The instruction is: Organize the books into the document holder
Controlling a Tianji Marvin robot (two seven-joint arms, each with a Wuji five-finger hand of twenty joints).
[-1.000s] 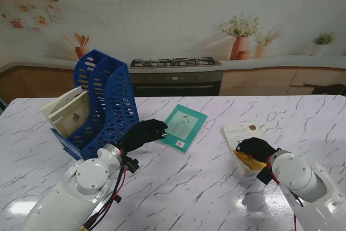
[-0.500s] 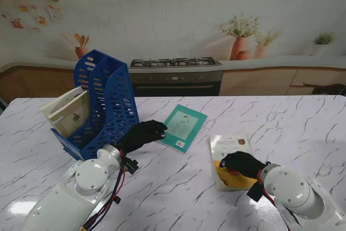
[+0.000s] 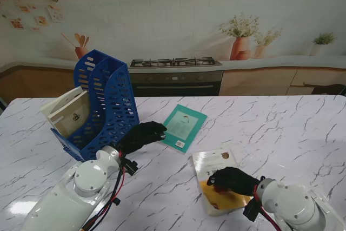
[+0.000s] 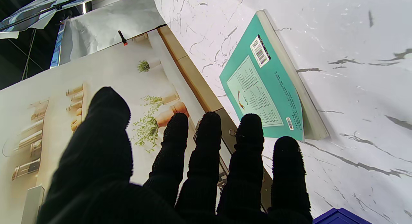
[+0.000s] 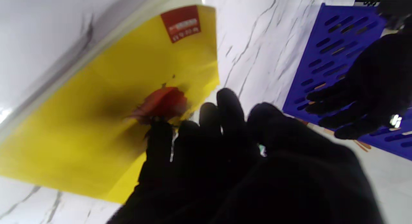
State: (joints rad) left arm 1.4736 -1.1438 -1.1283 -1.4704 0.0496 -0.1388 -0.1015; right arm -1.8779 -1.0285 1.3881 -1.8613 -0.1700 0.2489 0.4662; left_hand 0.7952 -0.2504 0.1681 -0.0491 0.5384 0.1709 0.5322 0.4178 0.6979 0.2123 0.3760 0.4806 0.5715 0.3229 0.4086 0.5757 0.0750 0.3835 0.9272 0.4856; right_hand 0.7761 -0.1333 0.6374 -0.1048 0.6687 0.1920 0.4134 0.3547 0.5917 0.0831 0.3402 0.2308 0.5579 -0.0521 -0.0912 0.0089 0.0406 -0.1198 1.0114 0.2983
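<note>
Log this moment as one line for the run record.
left robot hand: open, beside teal book | right robot hand: fingers pressed on yellow book, flat on table | blue document holder: one book inside

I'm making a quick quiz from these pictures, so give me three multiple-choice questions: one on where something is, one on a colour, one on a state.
1. Where is the teal book?
A. flat on the table
B. in the file holder
C. in a robot hand

2. What colour is the file holder?
A. red
B. blue
C. green

3. What is the right robot hand doing?
A. hanging over bare table
B. resting on the yellow book
C. reaching into the holder

Answers: 1 A, its cover lies on the marble; 2 B, blue perforated plastic; 3 B, fingers lie on its cover.
</note>
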